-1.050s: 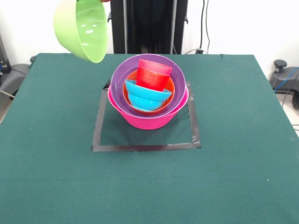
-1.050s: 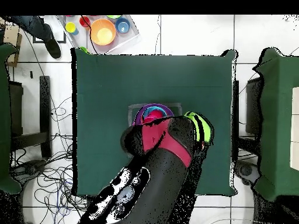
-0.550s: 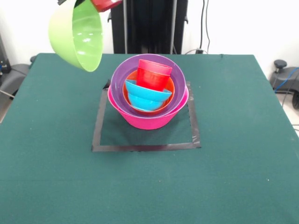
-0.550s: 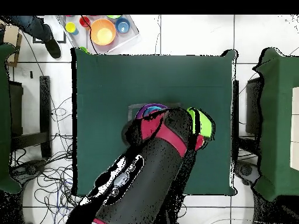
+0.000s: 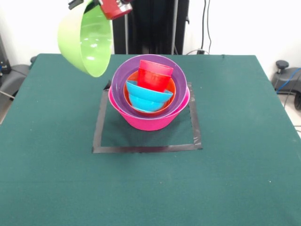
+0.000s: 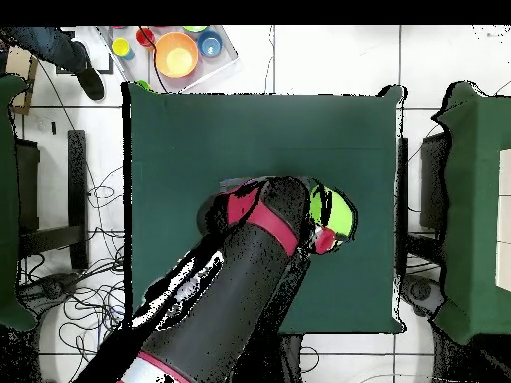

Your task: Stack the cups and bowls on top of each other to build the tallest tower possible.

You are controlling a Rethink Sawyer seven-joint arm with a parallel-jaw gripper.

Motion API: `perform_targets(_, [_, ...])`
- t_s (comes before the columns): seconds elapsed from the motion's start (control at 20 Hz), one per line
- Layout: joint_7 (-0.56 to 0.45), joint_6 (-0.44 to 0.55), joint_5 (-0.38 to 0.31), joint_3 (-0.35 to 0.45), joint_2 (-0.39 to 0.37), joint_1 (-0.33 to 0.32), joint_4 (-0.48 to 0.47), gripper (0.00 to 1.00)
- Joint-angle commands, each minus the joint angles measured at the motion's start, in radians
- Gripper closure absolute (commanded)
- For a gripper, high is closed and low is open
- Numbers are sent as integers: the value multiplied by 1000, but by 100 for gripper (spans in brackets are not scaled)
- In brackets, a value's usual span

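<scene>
The tower stands inside a black tape square [image 5: 146, 149] at the table's middle: a large pink bowl [image 5: 149, 121] holds a purple bowl [image 5: 123, 80], an orange bowl [image 5: 172, 87] and a blue bowl [image 5: 146, 96]. A red cup [image 5: 154, 75] sits tilted on the blue bowl. The large lime green bowl [image 5: 86, 38] hangs in the air to the left of and above the tower, tipped with its mouth facing right. My gripper [image 5: 96, 4] is shut on its upper rim at the picture's top. In the overhead view the arm [image 6: 255, 264] hides the tower, and the lime green bowl [image 6: 329, 209] shows beside it.
In the overhead view, a tray [image 6: 225, 62] off the table's far left corner holds an orange bowl [image 6: 177, 55], a blue bowl [image 6: 210, 44] and a few small cups. A person's leg and shoe [image 6: 88, 78] show beside it. Green cloth [image 5: 150, 188] covers the table.
The lime green bowl has swung right toward the tower in the front view, and more of the red wrist now shows at the top edge. The tower has not moved.
</scene>
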Motion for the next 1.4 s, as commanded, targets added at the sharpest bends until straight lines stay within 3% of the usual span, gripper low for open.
perform_targets(0.05, [244,147,103,34,46,30,-86,100])
perform_targets(0.35, [187,212,142,22,26,27,-107,100])
perform_targets(0.65, [116,193,137,23,-2,2,-104,100])
perform_targets(0.9, [154,166,134,20,26,-6,-114,100])
perform_targets(1.4, [292,150,160,-5,92,69,-61,100])
